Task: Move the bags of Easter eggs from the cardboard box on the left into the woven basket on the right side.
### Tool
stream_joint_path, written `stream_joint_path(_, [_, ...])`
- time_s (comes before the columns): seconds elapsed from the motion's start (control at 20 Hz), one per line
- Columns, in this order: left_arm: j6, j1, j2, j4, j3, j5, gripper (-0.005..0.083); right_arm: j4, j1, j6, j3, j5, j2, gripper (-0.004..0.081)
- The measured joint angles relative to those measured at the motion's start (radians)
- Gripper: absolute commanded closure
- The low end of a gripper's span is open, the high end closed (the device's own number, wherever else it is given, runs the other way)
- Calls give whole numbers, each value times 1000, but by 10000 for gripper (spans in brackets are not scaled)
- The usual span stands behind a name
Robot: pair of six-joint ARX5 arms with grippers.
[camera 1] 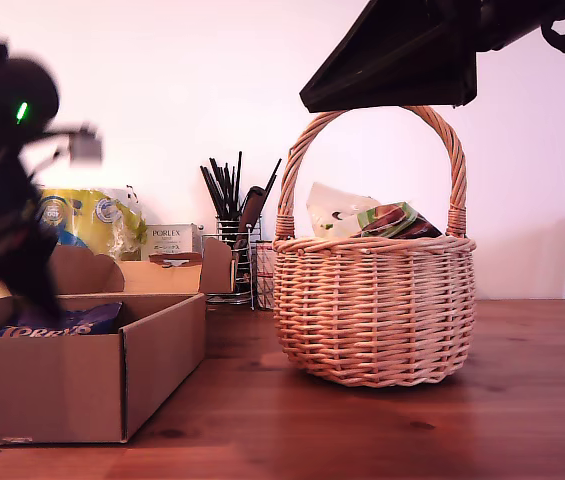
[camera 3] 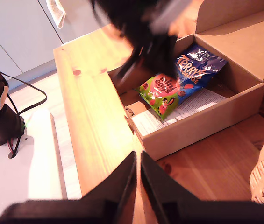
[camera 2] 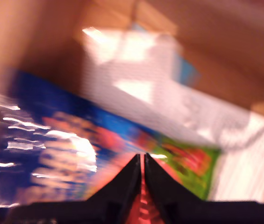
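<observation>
The cardboard box (camera 1: 82,385) stands at the exterior view's left, with a dark blue Terry's bag (camera 1: 57,322) lying in it. In the second wrist view that Terry's bag (camera 3: 199,65) has a green and red mini eggs end and lies on a white sheet. My first gripper (camera 2: 142,156) is low inside the box, its jaws shut just over the bag (camera 2: 192,165); the blur hides whether it pinches anything. My second gripper (camera 3: 138,154) hangs shut and empty high above the table. The woven basket (camera 1: 374,300) holds a white bag (camera 1: 337,210) and a green-brown bag (camera 1: 394,220).
Behind the box are a yellow plastic pack (camera 1: 92,220), a white Porlex box (camera 1: 170,240) and a black wire utensil holder (camera 1: 234,240). A black arm part (camera 1: 402,60) hangs above the basket handle. The table's edge (camera 3: 75,121) runs beside the box (camera 3: 202,126).
</observation>
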Motion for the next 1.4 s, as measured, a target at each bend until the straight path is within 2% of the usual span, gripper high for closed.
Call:
stream_joint_path(0.1, [-24,0,-3,-50,57,-2,797,0,0,0,0,0,0,783])
stream_joint_path(0.2, [-103,0,-14,-98,66,-33,797,0,0,-3,0,0,0,783])
stream_joint_path(0.25, [-105,0,-14,-115,66,-38,797,0,0,-3,0,0,0,783])
stream_joint_path(0.3, [-126,0,-14,-129,66,-39,760,0,0,-3,0,0,0,783])
stream_joint_path(0.35, [-126,0,-14,-144,66,-39,619,0,0,-3,0,0,0,783])
stream_joint_path(0.45, [-150,-4,-14,-186,66,-39,120,0,0,-3,0,0,0,783])
stream_joint_path(0.5, [-201,-7,-14,-195,66,-46,-41,0,0,-3,0,0,0,783])
stream_joint_path(0.55, [-233,-8,-14,-195,66,-64,13,0,0,-3,0,0,0,783])
stream_joint_path(0.75, [-282,-8,-14,-174,66,-82,11,1,0,-3,0,0,0,783])
stream_joint_path(0.85, [-356,-8,-14,-165,66,-82,11,1,0,-3,0,0,0,783])
stream_joint_path(1.0, [-536,-12,-13,-164,66,-100,11,2,0,-3,0,0,0,783])
stream_joint_path(1.05, [-725,-13,-13,-161,66,-101,11,4,0,-3,0,0,0,783])
stream_joint_path(1.1, [-725,-14,-13,-156,66,-102,11,11,0,-3,0,0,0,783])
stream_joint_path(1.15, [-859,-17,-12,-154,66,-105,11,16,0,-3,0,0,0,783])
stream_joint_path(1.2, [-923,-24,-12,-154,66,-115,11,20,0,-3,0,0,0,783])
stream_joint_path(1.4, [-1008,-54,2,-169,66,-204,11,21,0,-3,0,-1,0,783])
